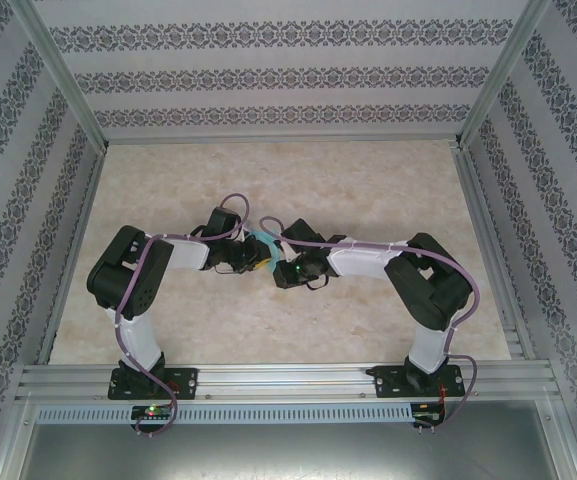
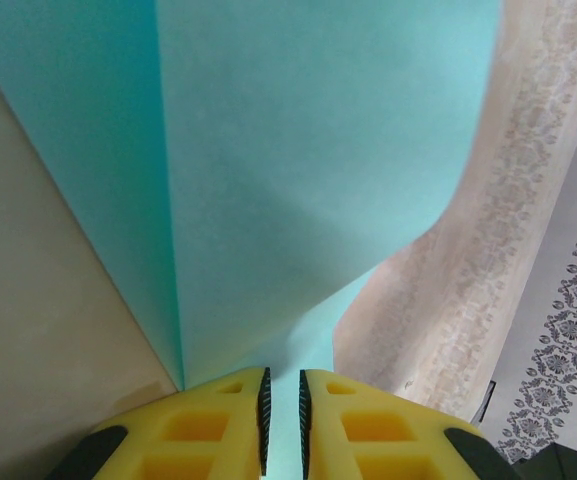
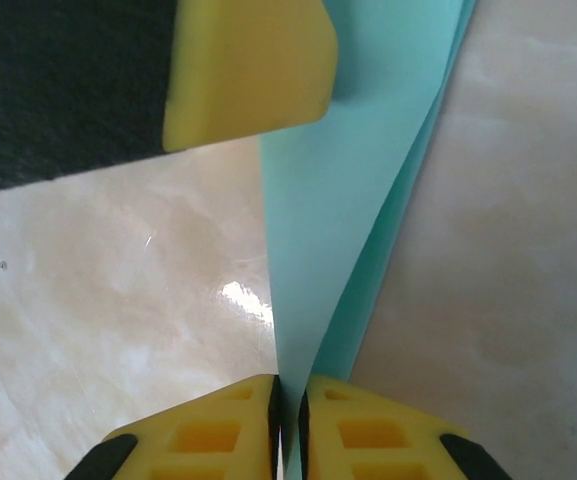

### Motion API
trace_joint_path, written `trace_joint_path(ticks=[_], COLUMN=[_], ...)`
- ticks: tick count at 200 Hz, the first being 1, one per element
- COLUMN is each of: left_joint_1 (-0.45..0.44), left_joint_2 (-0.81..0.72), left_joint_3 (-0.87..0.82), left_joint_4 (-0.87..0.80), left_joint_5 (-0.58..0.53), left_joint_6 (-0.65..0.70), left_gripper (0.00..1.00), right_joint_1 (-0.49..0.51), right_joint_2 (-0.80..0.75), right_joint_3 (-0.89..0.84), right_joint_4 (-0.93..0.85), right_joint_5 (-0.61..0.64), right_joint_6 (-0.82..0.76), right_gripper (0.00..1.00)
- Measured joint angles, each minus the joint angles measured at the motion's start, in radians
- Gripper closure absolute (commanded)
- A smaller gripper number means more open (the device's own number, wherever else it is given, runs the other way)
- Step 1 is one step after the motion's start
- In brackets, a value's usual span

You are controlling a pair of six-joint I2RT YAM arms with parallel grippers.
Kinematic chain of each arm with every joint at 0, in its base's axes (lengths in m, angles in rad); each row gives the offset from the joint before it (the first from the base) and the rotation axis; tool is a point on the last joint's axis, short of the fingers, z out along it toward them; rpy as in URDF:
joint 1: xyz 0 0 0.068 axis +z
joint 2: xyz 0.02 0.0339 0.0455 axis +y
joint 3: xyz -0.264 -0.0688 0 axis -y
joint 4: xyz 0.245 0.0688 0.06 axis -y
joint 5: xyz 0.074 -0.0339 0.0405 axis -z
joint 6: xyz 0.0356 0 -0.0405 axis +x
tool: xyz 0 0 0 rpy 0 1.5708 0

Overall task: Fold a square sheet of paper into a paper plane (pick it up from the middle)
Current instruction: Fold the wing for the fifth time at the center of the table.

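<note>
1. The sheet of paper (image 1: 262,243) is blue-green and thin. It sits in the middle of the table (image 1: 268,180), right where the two arms meet.
2. In the left wrist view the left gripper (image 2: 283,420) has its two yellow fingers (image 2: 208,430) close together. The sheet of paper (image 2: 318,150) runs down behind them, so they do not pinch it.
3. From there the paper fans out wide. It has one sharp fold line on the left and a soft bend on the right.
4. In the right wrist view the right gripper (image 3: 288,420) also has its yellow fingers nearly together. The bottom of the paper (image 3: 338,200) goes in between them, so they pinch it.
5. Here the paper stands on its edge in two layers, like a thin V.
6. A yellow finger of the left gripper (image 3: 248,70) touches the top of the paper on its left side.
7. I cannot tell if the paper touches the table (image 3: 118,300) or hangs just above it.
8. From above, the left gripper (image 1: 256,264) and the right gripper (image 1: 276,270) are nose to nose and hide most of the paper.
9. Purple cables (image 1: 230,205) loop over both arms near the paper.
10. Walls (image 1: 268,70) with a dark flower pattern stand around the table, well apart from the paper.
11. A metal rail (image 1: 288,380) runs along the near edge.
</note>
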Motion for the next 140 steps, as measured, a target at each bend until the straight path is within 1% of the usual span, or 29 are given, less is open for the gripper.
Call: trace_joint_path(ticks=[45,96,140], left_joint_1=[0.000,-0.004,-0.035], left_joint_2=[-0.002,-0.030,-0.035], left_joint_3=[0.004,-0.008,-0.019], left_joint_4=[-0.007,0.017,0.030], left_joint_5=[-0.002,0.013,0.021], left_joint_6=[0.001,0.011,0.013], left_gripper=[0.77,0.75,0.76], right_joint_1=[-0.020,-0.045,-0.045], right_joint_2=[0.000,0.006,0.009], right_joint_3=[-0.015,-0.034,-0.035], right_joint_4=[0.026,0.066,0.072], right_joint_5=[-0.042,-0.101,-0.113], right_joint_6=[0.003,0.022,0.026], right_gripper=[0.93,0.93,0.92])
